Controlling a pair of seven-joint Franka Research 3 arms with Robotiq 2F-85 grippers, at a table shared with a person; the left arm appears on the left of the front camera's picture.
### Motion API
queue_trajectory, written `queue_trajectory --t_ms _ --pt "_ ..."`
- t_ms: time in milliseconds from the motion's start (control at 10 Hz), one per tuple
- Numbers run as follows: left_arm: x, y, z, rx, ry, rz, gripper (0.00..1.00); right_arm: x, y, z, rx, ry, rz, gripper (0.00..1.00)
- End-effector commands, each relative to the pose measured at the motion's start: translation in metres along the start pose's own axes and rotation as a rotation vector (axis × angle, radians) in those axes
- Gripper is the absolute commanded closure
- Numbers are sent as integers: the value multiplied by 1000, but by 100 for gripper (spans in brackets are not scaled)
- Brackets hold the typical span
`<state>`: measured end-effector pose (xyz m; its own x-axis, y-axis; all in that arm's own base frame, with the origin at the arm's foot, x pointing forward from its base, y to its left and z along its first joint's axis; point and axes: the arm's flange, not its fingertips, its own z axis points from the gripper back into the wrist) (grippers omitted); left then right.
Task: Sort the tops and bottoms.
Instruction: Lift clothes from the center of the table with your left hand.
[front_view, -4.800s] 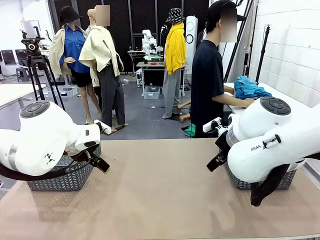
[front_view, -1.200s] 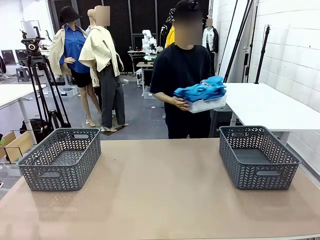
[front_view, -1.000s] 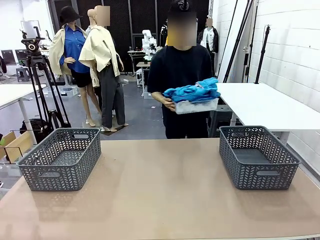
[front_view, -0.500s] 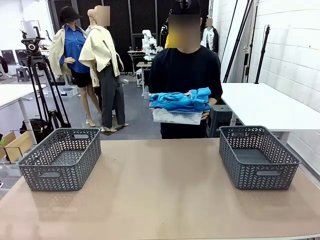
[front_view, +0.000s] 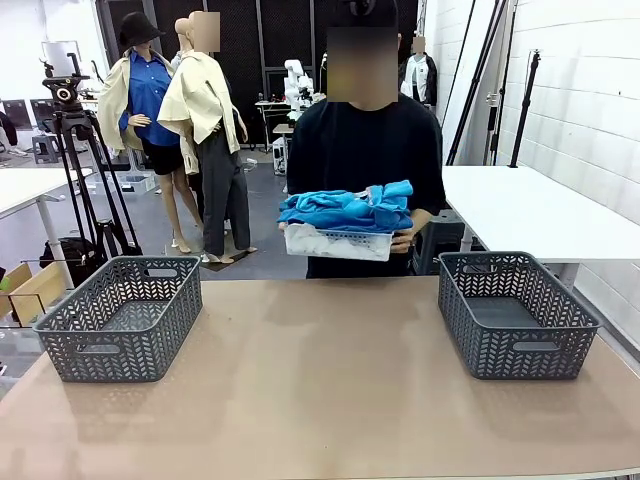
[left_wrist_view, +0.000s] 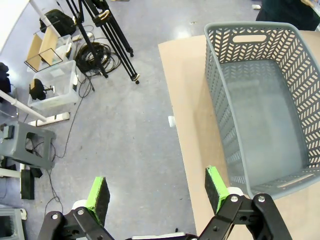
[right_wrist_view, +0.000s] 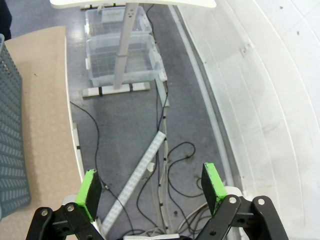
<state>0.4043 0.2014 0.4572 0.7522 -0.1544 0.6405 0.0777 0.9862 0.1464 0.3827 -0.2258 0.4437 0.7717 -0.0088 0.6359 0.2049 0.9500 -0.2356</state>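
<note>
The left jaws stand wide open with nothing between them. Their 2 green pads (left_wrist_view: 97, 194) hang 1 over grey floor and 1 over the left edge of the tan worktop (left_wrist_view: 187, 90). Beside them on that edge sits 1 grey plastic lattice basket (left_wrist_view: 220, 100), which has nothing in it. Black tripod legs (left_wrist_view: 107, 40) stand on the floor beyond.

The right jaws are also spread fully and hold nothing. Their 2 green pads (right_wrist_view: 90, 194) hang over floor strewn with cables, off the right edge of the worktop (right_wrist_view: 40, 100). A strip of a grey lattice basket (right_wrist_view: 10, 125) shows at that view's left side. Farther off, 2 clear plastic bins (right_wrist_view: 122, 55) lie under a white table.

From the front, the worktop (front_view: 320, 400) carries 2 grey lattice baskets. 1 basket (front_view: 100, 350) is near the far left corner and 1 basket (front_view: 515, 348) is near the far right corner. They are well apart, with bare surface between them.

At the middle of the far edge stands 1 person in a black shirt (front_view: 365, 140). The person holds 1 white plastic basket (front_view: 335, 243) up off the worktop. On it lies a heap of the tops (front_view: 345, 208), sky-blue and deeper blue shirts. How many are in the heap cannot be told. 1 hand (front_view: 403, 240) grips the end of the white basket.
</note>
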Motion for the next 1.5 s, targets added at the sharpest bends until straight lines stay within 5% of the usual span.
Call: queue_trajectory --t_ms 0,1400 --pt "-3 3 0 4 -8 -13 0 0 1 0 2 5 11 0" --pt "-3 3 0 4 -8 -13 0 0 1 0 2 5 11 0"
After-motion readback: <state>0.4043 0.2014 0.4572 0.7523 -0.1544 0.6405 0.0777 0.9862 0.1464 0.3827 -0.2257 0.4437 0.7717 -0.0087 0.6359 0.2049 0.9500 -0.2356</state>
